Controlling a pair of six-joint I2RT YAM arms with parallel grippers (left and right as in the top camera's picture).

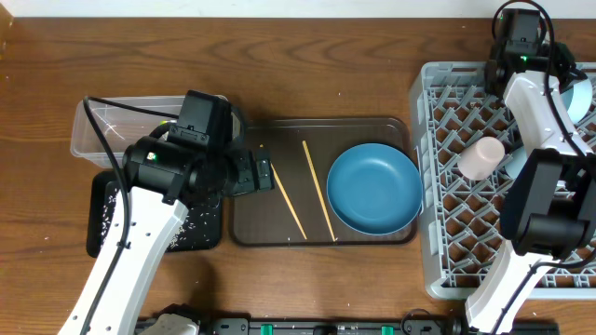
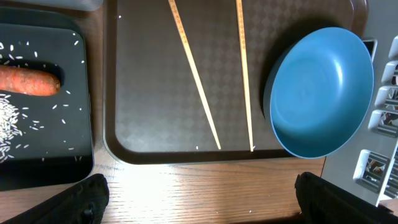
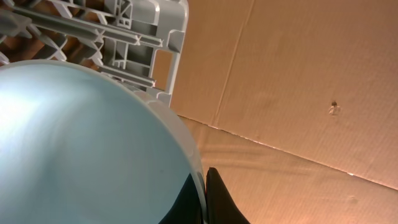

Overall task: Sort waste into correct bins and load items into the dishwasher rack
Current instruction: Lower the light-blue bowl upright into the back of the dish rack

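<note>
My left gripper (image 2: pixel 202 200) hangs open over the left end of the brown serving tray (image 2: pixel 143 118), with nothing between its fingers. On that tray lie two chopsticks (image 2: pixel 194 74) and the big blue plate (image 2: pixel 320 90), seen from above as plate (image 1: pixel 374 186) and chopsticks (image 1: pixel 319 191). The black tray (image 2: pixel 56 149) holds an orange carrot (image 2: pixel 28 82) and loose rice (image 2: pixel 9 115). My right gripper (image 3: pixel 204 196) is shut on the rim of the pale blue bowl (image 3: pixel 81 143), at the far right corner of the grey rack (image 3: pixel 149 37).
A pink cup (image 1: pixel 480 158) lies in the dishwasher rack (image 1: pixel 438 233). The clear tub (image 1: pixel 112 126) stands behind the black tray (image 1: pixel 102 223) at the left. Cardboard lies beyond the rack's right wall.
</note>
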